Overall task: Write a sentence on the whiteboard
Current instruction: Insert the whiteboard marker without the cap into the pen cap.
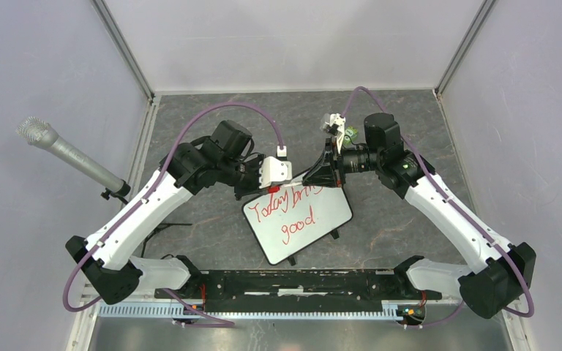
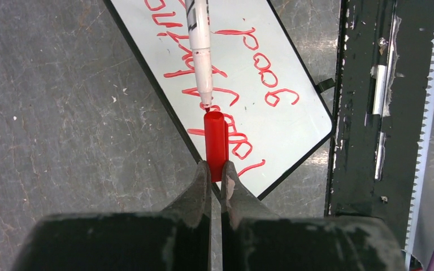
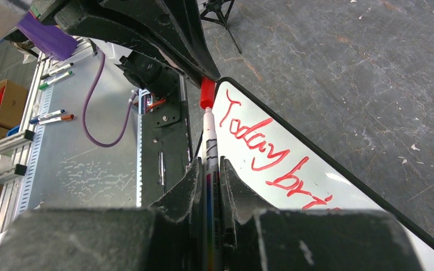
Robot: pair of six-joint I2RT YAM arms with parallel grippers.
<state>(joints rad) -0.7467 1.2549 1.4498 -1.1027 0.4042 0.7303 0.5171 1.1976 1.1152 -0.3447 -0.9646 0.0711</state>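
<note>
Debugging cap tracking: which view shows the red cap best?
Left wrist: the red cap sits unobstructed, clamped in the left pincer, with the marker tip at its mouth. Right wrist shows only part of it beyond the marker. Top external: too small to tell.

The whiteboard (image 1: 331,207) looks smooth and shiny, the grey table (image 1: 380,227) looks dull and scratched, and the red cap (image 2: 215,141) is smooth plastic.

One whiteboard (image 1: 334,210), three red words (image 1: 293,208); several markers (image 2: 199,51), one red cap (image 2: 215,141); two arms (image 1: 146,208) (image 1: 450,212), one microphone (image 1: 69,155)
</note>
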